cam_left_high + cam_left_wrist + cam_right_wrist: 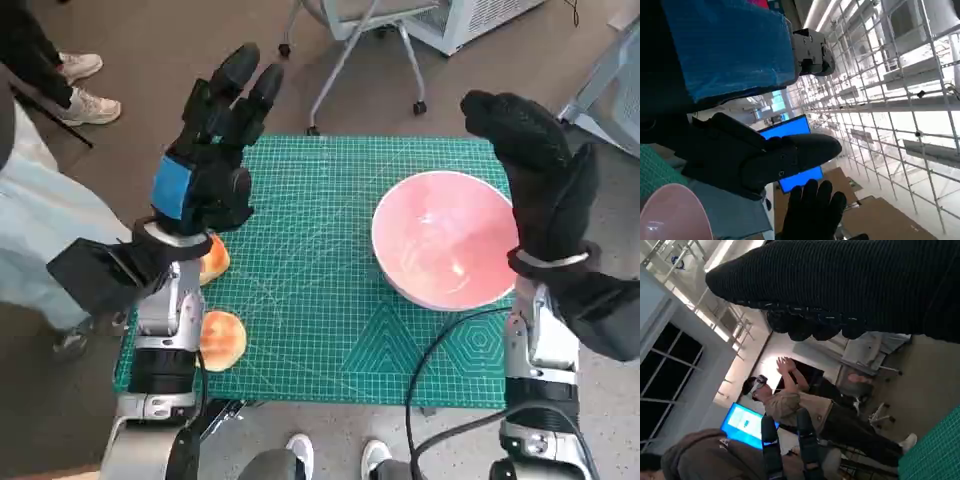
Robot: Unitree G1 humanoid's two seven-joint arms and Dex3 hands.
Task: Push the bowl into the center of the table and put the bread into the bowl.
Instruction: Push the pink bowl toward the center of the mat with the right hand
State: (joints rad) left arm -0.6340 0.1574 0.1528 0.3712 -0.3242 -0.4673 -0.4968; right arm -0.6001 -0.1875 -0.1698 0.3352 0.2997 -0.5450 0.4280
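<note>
A pink bowl point(445, 250) stands on the right part of the green cutting mat point(310, 290); its rim point(670, 210) also shows in the left wrist view. Two bread rolls lie at the mat's left edge: one point(222, 338) near the front corner, the other point(213, 260) partly hidden under my left wrist. My left hand point(212, 150) is raised above the mat's left side, fingers stretched out, holding nothing. My right hand point(535, 165) is raised beside the bowl's right rim, fingers up, holding nothing.
A person's legs and shoes point(85, 100) are at the upper left, a pale garment point(40, 230) at the left edge. A chair base on castors point(350, 60) stands beyond the table. Shoes point(300, 455) show at the front edge. A person with raised hands point(785, 390) appears in the right wrist view.
</note>
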